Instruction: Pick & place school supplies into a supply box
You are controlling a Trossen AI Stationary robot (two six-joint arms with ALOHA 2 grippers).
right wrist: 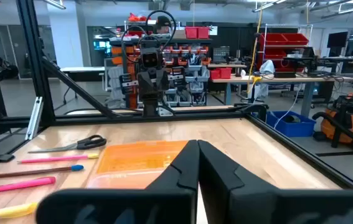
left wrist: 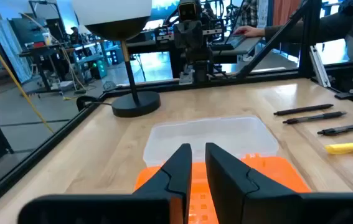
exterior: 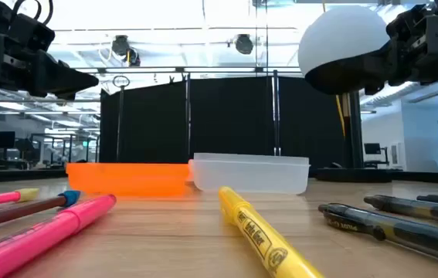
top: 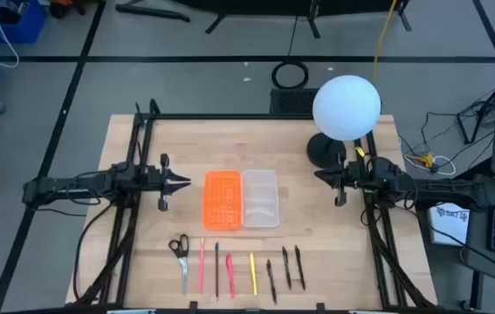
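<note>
The supply box (top: 260, 198), a clear shallow tray, rests flat at mid-table beside an orange perforated piece (top: 222, 199). The school supplies lie in a row by the near edge: black-handled scissors (top: 180, 259), pink pens (top: 202, 264), a brown pencil (top: 216, 269), a yellow highlighter (top: 252, 272) and black pens (top: 286, 268). My left gripper (top: 182, 182) hovers left of the orange piece, fingers slightly apart (left wrist: 198, 155), holding nothing. My right gripper (top: 321, 174) hovers right of the tray, shut and empty (right wrist: 197, 152).
A lamp with a white globe (top: 346, 107) and black base (top: 326, 150) stands at the table's far right, close to my right arm. Black frame rails (top: 142, 148) run along the table's sides. Bare wood lies between the tray and the row of supplies.
</note>
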